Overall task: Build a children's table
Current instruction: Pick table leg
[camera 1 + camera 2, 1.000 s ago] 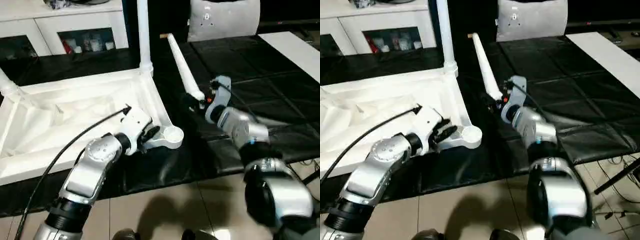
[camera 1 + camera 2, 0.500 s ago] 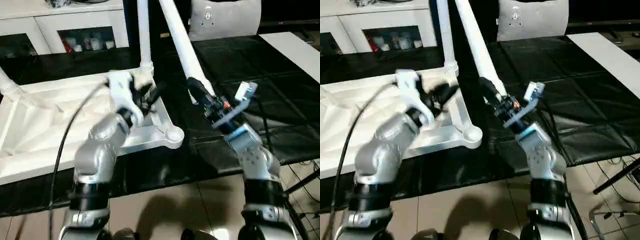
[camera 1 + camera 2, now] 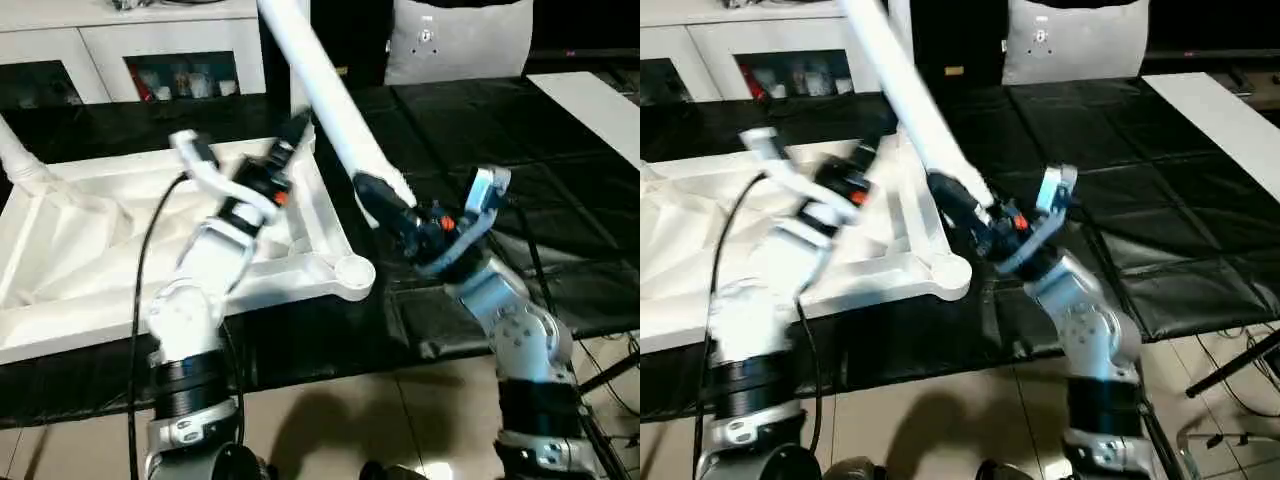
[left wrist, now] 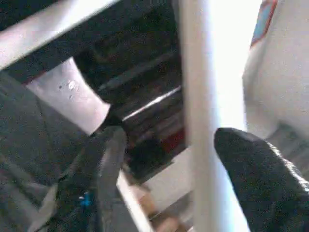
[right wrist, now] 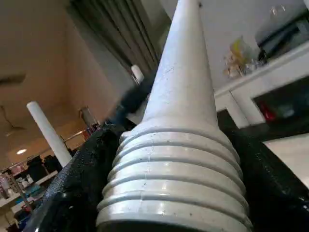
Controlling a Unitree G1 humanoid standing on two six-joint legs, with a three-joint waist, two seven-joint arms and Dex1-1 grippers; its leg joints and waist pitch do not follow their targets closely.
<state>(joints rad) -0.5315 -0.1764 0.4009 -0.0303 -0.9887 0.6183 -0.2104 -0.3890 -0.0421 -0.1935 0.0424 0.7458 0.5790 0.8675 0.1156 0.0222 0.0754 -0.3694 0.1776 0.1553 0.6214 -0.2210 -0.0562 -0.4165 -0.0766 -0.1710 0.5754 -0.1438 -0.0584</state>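
Note:
The children's table top (image 3: 60, 250) lies upside down on the black mat, ribs up. One leg (image 3: 299, 95) stands in its far right corner socket, another (image 3: 18, 158) at the far left corner. My right gripper (image 3: 385, 205) is shut on the threaded end of a third leg (image 3: 320, 90), which slants up and away over the table's right edge. The empty near-right socket (image 3: 352, 275) lies just below and left of that gripper. My left gripper (image 3: 295, 135) is raised at the far right corner, open. A white leg (image 4: 203, 121) passes just beyond its fingertips (image 4: 108, 159).
A white cabinet (image 3: 150, 40) with shelves stands behind the table, a grey pillow (image 3: 460, 40) at the back right. The black mat (image 3: 560, 200) stretches right to a white board (image 3: 590, 95). Tiled floor (image 3: 350, 420) runs along the front. A black cable (image 3: 140, 260) hangs from my left arm.
My right gripper has lifted the leg off the mat and swung it up, slanting over the table. My left arm has risen from the near-right socket to the far corner, and its gripper has opened.

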